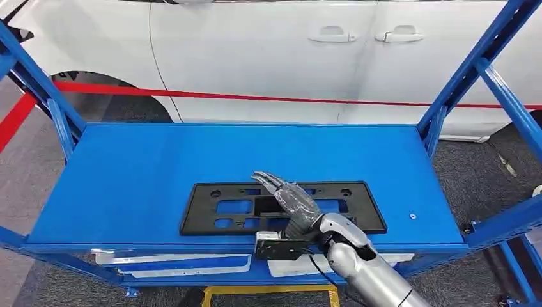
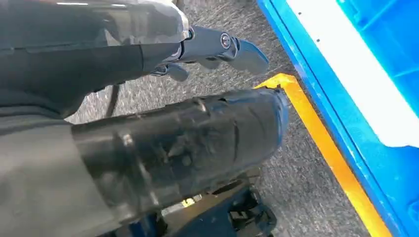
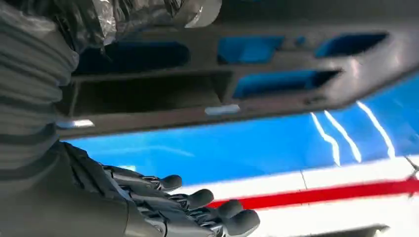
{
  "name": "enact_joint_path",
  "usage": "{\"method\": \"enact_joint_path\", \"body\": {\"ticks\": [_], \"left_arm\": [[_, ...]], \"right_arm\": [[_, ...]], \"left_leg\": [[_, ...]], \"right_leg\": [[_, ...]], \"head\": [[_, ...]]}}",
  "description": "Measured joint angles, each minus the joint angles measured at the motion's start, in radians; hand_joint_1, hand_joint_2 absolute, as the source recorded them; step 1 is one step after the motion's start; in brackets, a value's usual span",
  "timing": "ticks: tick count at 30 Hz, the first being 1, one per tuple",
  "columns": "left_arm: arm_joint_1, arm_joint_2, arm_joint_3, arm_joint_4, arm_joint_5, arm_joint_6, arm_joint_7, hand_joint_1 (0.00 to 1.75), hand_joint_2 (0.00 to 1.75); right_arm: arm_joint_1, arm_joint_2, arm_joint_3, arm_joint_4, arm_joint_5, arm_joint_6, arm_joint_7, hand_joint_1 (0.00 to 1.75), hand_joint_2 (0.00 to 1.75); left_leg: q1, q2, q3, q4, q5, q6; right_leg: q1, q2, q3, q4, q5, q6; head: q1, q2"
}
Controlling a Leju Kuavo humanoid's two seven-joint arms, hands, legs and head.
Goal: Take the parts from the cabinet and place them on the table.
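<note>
A flat black plastic part (image 1: 217,208) with several cut-outs lies near the front edge of the blue cabinet shelf (image 1: 147,160). My right hand (image 1: 291,198) is over the part's middle, fingers stretched out toward its far edge, holding nothing. In the right wrist view the part (image 3: 296,98) runs across the picture, with my right hand's fingers (image 3: 197,202) spread beyond it over the blue surface. My left hand (image 2: 217,47) hangs beside the cabinet over grey carpet, fingers extended and empty.
Blue slanted uprights (image 1: 470,70) frame both ends of the shelf. A white car (image 1: 268,57) stands close behind. White parts (image 1: 172,262) lie on the lower shelf, above a yellow bar (image 1: 268,293). A small screw (image 1: 413,216) sits at the shelf's right.
</note>
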Motion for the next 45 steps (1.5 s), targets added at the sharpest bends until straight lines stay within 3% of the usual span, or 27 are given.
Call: {"method": "enact_joint_path", "body": {"ticks": [1,2,4,5,9,10,11,12,15,16,18,20,22,25,27,30,31,32,33,35,36,37,40,41,43,44,45], "left_arm": [[0.001,0.0,-0.002,0.0,0.0,0.0,0.001,0.0,0.0],[0.001,0.0,-0.003,0.0,0.001,0.0,0.002,0.0,0.0],[0.001,-0.001,-0.006,0.0,0.0,0.0,0.002,0.0,0.0],[0.001,-0.002,-0.006,0.0,0.0,0.0,0.002,0.0,0.0],[0.0,-0.002,-0.009,0.0,0.0,0.0,0.002,0.0,0.0],[-0.001,-0.002,-0.009,0.0,0.0,0.0,0.002,0.0,0.0],[-0.001,0.0,-0.009,0.0,0.0,0.0,0.002,0.0,0.0],[0.0,-0.001,-0.009,0.0,0.0,0.0,0.002,0.0,0.0],[0.0,-0.001,-0.01,0.0,0.0,0.002,0.002,0.0,0.0],[0.002,-0.001,-0.01,0.0,0.0,0.002,0.002,0.0,0.0],[0.004,-0.001,-0.01,0.0,0.0,0.003,0.003,0.0,0.0],[0.003,0.0,-0.01,0.0,0.002,0.005,0.003,0.0,0.0],[0.001,0.0,-0.01,0.0,0.002,0.008,0.002,0.0,0.0],[0.005,0.0,-0.01,0.0,0.002,0.01,0.003,0.0,0.0],[0.003,-0.001,-0.009,0.0,0.004,0.01,0.002,0.0,0.0],[0.002,-0.001,-0.009,0.0,0.011,0.01,-0.002,0.0,0.0],[0.003,-0.001,-0.009,0.0,0.013,0.01,-0.002,0.0,0.0],[0.004,-0.001,-0.009,0.0,0.015,0.01,-0.002,0.0,0.0],[0.004,-0.001,-0.009,0.0,0.016,0.01,-0.002,0.0,0.0],[0.004,-0.001,-0.009,0.0,0.019,0.01,-0.003,0.0,0.0],[0.004,-0.002,-0.009,0.0,0.019,0.01,-0.003,0.0,0.0],[0.003,-0.002,-0.009,0.0,0.02,0.01,-0.003,0.0,0.0],[0.004,-0.003,-0.009,0.0,0.021,0.01,-0.003,0.0,0.0],[0.003,-0.003,-0.009,0.0,0.021,0.011,-0.003,0.0,0.0],[0.003,-0.002,-0.009,0.0,0.024,0.012,-0.004,0.0,0.0],[0.003,-0.002,-0.009,0.0,0.024,0.012,-0.004,0.0,0.0],[0.003,-0.002,-0.009,0.0,0.024,0.012,-0.003,0.0,0.0]], "right_arm": [[0.0,-0.004,0.002,0.006,-0.007,0.008,-0.003,0.0,1.75],[0.0,-0.006,0.004,0.011,-0.014,0.012,-0.009,0.0,1.75],[-0.001,-0.007,0.005,0.018,-0.029,0.027,-0.023,0.0,1.75],[-0.002,-0.008,0.006,0.021,-0.035,0.033,-0.031,0.0,1.75],[-0.004,-0.014,0.011,0.031,-0.045,0.043,-0.043,0.0,1.75],[-0.006,-0.016,0.012,0.033,-0.045,0.043,-0.043,0.0,1.75],[-0.007,-0.015,0.013,0.034,-0.045,0.043,-0.043,0.0,1.75],[-0.011,-0.016,0.016,0.038,-0.043,0.044,-0.039,0.0,1.75],[-0.02,-0.017,0.022,0.05,-0.034,0.043,-0.027,0.0,1.75],[-0.021,-0.017,0.022,0.054,-0.03,0.042,-0.025,0.0,1.75],[-0.023,-0.018,0.026,0.061,-0.023,0.039,-0.019,0.0,1.75],[-0.027,-0.018,0.027,0.064,-0.022,0.035,-0.017,0.0,1.75],[-0.031,-0.019,0.027,0.066,-0.021,0.027,-0.017,0.0,1.75],[-0.031,-0.02,0.028,0.072,-0.018,0.022,-0.016,0.0,1.75],[-0.034,-0.022,0.028,0.074,-0.008,0.018,-0.006,0.0,1.75],[-0.04,-0.024,0.03,0.09,0.028,0.001,0.021,0.0,1.75],[-0.04,-0.024,0.034,0.097,0.037,-0.003,0.029,0.0,1.75],[-0.04,-0.024,0.037,0.105,0.045,-0.008,0.035,0.0,1.75],[-0.04,-0.024,0.038,0.111,0.052,-0.015,0.038,0.0,1.75],[-0.046,-0.024,0.039,0.119,0.066,-0.024,0.051,0.0,1.75],[-0.05,-0.024,0.039,0.124,0.071,-0.03,0.056,0.0,1.75],[-0.055,-0.024,0.039,0.129,0.077,-0.033,0.06,0.0,1.75],[-0.06,-0.024,0.043,0.138,0.091,-0.037,0.069,0.0,1.75],[-0.062,-0.024,0.044,0.14,0.1,-0.04,0.073,0.0,1.75],[-0.069,-0.023,0.045,0.148,0.123,-0.053,0.093,0.23,1.75],[-0.073,-0.022,0.046,0.152,0.13,-0.054,0.098,0.65,1.75],[-0.074,-0.022,0.046,0.156,0.139,-0.057,0.104,1.34,1.75]], "left_leg": [[0.0,-0.001,0.001,0.001,-0.002,0.0],[0.0,-0.001,0.002,0.003,-0.005,-0.002],[0.001,-0.004,0.006,0.012,-0.012,-0.008],[0.001,-0.004,0.006,0.016,-0.017,-0.013],[-0.005,-0.003,0.004,0.012,-0.015,-0.033],[-0.005,-0.003,0.004,0.013,-0.017,-0.038],[-0.007,0.005,-0.008,0.059,-0.03,-0.046],[-0.009,0.007,-0.034,0.131,-0.064,-0.05],[-0.007,0.006,-0.117,0.326,-0.187,-0.049],[-0.007,0.006,-0.13,0.352,-0.192,-0.048],[-0.007,0.006,-0.091,0.269,-0.131,-0.043],[-0.007,0.006,0.0,0.083,-0.039,-0.033],[-0.014,0.006,0.033,0.013,-0.041,-0.028],[-0.014,0.004,0.027,0.015,-0.037,-0.02],[-0.006,0.006,0.036,-0.003,-0.026,-0.005],[-0.007,0.007,0.035,-0.003,-0.027,0.003],[-0.007,0.007,0.035,-0.002,-0.027,0.004],[-0.007,0.006,0.036,-0.002,-0.028,0.003],[-0.007,0.004,0.038,0.0,-0.03,0.004],[-0.007,0.0,0.044,0.003,-0.036,0.0],[-0.007,0.0,0.046,0.004,-0.04,-0.003],[-0.014,0.0,0.042,0.009,-0.042,-0.008],[-0.01,0.0,0.04,0.003,-0.038,-0.023],[-0.016,-0.001,0.044,0.002,-0.041,-0.03],[-0.011,0.001,0.019,0.058,-0.081,-0.04],[-0.008,0.001,-0.017,0.127,-0.118,-0.043],[-0.006,0.001,-0.056,0.205,-0.151,-0.047]], "right_leg": [[-0.003,0.0,-0.009,0.003,0.016,0.002],[-0.006,0.0,0.005,-0.04,0.055,0.003],[-0.008,-0.002,0.077,-0.203,0.151,0.001],[-0.008,-0.004,0.106,-0.274,0.162,-0.003],[0.004,0.002,0.111,-0.28,0.155,-0.018],[-0.003,0.003,0.112,-0.285,0.158,-0.025],[-0.007,0.001,0.116,-0.29,0.162,-0.032],[-0.007,-0.001,0.122,-0.291,0.159,-0.04],[-0.003,-0.004,0.121,-0.291,0.157,-0.046],[-0.002,-0.004,0.121,-0.291,0.157,-0.046],[-0.002,-0.003,0.124,-0.29,0.156,-0.045],[-0.001,-0.002,0.13,-0.29,0.154,-0.042],[0.007,-0.001,0.127,-0.287,0.151,-0.034],[0.004,-0.001,0.127,-0.294,0.158,-0.02],[0.003,-0.001,0.119,-0.273,0.138,-0.008],[-0.001,-0.002,0.016,-0.061,0.035,0.005],[-0.001,-0.002,-0.016,-0.001,0.02,0.008],[-0.003,-0.002,-0.028,0.015,0.029,0.008],[-0.004,-0.002,-0.014,-0.021,0.064,0.007],[-0.004,-0.002,0.066,-0.19,0.162,-0.001],[-0.002,-0.002,0.1,-0.272,0.182,-0.009],[0.006,-0.003,0.111,-0.287,0.168,-0.012],[0.008,-0.001,0.11,-0.289,0.167,-0.02],[-0.001,-0.001,0.115,-0.302,0.172,-0.029],[-0.006,-0.006,0.126,-0.313,0.177,-0.041],[-0.005,-0.007,0.124,-0.313,0.177,-0.044],[-0.005,-0.007,0.123,-0.312,0.177,-0.044]], "head": [[0.0,0.0],[0.0,0.0],[0.0,0.0],[0.0,0.0],[-0.002,0.0],[-0.001,0.0],[-0.002,0.0],[-0.007,0.0],[-0.009,0.0],[-0.009,0.0],[-0.01,0.0],[-0.009,0.0],[-0.009,0.0],[-0.008,0.0],[-0.008,0.0],[-0.006,0.0],[-0.006,0.0],[-0.006,0.0],[-0.006,0.0],[-0.006,0.0],[-0.006,0.0],[-0.006,0.0],[-0.008,0.0],[-0.007,0.0],[-0.009,0.0],[-0.009,0.0],[-0.01,0.0]]}}
